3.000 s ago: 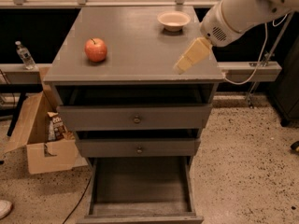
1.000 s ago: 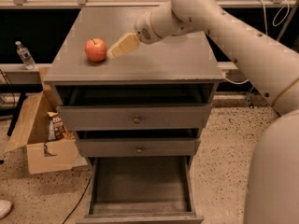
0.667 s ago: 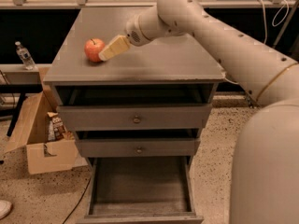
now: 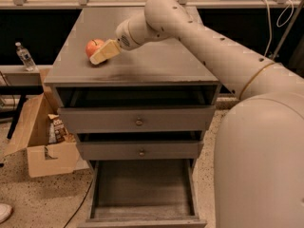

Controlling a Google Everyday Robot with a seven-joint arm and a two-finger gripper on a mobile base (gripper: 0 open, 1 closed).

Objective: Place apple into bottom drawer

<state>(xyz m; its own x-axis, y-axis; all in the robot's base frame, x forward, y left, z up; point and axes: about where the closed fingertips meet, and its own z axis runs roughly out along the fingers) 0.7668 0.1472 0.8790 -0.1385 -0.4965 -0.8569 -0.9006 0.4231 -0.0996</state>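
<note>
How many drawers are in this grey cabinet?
3, stacked below the cabinet top: the top drawer and the middle drawer, each with a small knob, and the bottom drawer, pulled open. The gripper is on top, at the apple.

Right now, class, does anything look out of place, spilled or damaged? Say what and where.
Nothing is spilled or damaged. The bottom drawer stands pulled out, which suits the task. The hand is at the apple on the cabinet top. Only the cardboard box on the floor nearby looks untidy, flaps splayed.
</note>
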